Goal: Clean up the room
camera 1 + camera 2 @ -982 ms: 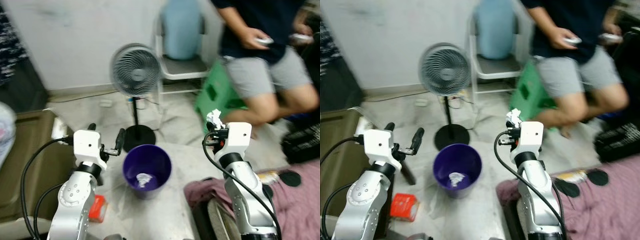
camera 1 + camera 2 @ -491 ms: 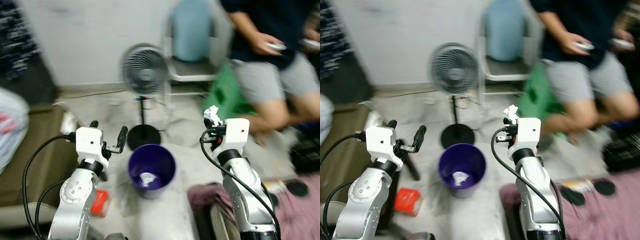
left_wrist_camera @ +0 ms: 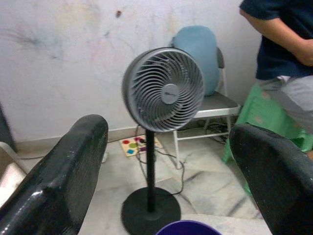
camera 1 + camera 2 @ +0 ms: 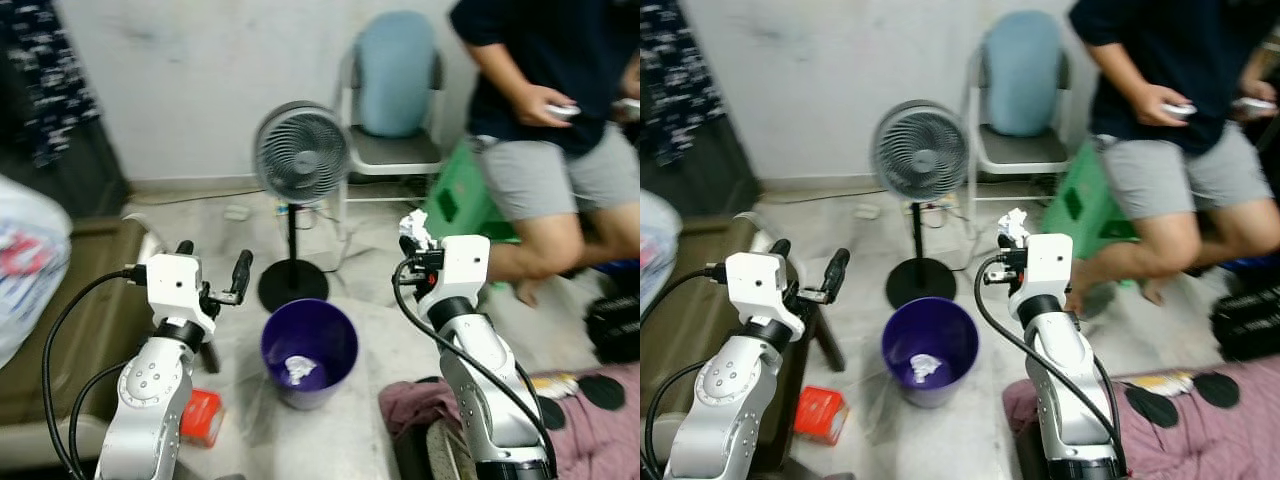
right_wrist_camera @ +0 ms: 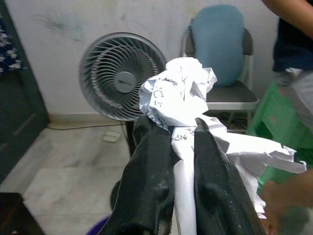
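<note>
Person (image 4: 540, 130) beyond the purple bin (image 4: 309, 352) is cut off at the shoulders and motion-blurred; I can't make out the small things in their hands. Bin holds one crumpled scrap (image 4: 298, 369), detail unclear. My right claw (image 5: 176, 142), raised to the right of the bin, is clamped on a crumpled paper wad (image 5: 178, 98). Left claw (image 4: 212, 268), raised to the bin's left, is spread wide, holding nothing. Pedestal fan (image 4: 301, 155) stands just behind the bin.
</note>
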### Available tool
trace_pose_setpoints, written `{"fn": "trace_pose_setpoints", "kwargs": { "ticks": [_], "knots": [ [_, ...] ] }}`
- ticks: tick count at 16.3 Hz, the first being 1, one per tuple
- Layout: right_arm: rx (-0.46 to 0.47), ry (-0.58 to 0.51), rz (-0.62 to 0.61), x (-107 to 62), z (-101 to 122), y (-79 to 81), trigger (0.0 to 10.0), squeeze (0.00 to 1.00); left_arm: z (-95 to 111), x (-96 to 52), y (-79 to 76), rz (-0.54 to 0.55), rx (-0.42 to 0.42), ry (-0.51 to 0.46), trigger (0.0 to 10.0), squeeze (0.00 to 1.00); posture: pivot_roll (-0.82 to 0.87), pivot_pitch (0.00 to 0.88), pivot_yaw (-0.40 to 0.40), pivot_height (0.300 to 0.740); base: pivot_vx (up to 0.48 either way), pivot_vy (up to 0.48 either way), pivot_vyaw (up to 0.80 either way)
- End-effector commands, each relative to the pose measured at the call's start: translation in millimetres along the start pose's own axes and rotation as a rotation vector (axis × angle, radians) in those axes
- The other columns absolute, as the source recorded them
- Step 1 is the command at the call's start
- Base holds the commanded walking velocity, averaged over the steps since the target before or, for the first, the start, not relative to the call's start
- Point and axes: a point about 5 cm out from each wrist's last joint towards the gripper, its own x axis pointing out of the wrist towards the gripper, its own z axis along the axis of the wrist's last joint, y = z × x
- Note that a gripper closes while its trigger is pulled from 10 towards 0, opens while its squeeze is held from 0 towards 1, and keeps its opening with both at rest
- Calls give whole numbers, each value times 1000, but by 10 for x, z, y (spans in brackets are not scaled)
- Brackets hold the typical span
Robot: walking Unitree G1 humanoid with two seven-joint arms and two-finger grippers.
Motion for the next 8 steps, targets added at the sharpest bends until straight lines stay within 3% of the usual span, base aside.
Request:
{"fn": "trace_pose_setpoints", "kwargs": {
  "ticks": [1,8],
  "knots": [
    [-5,2,-5,22,13,-20,10000,0,11,14,-6,-6,-3,0,10000,0,52,9,-21,740,352,0,0],
    [-7,0,9,54,14,4,10000,0,-7,27,1,-7,-7,6,10000,0,54,0,-20,740,350,0,0]
  ]
}}
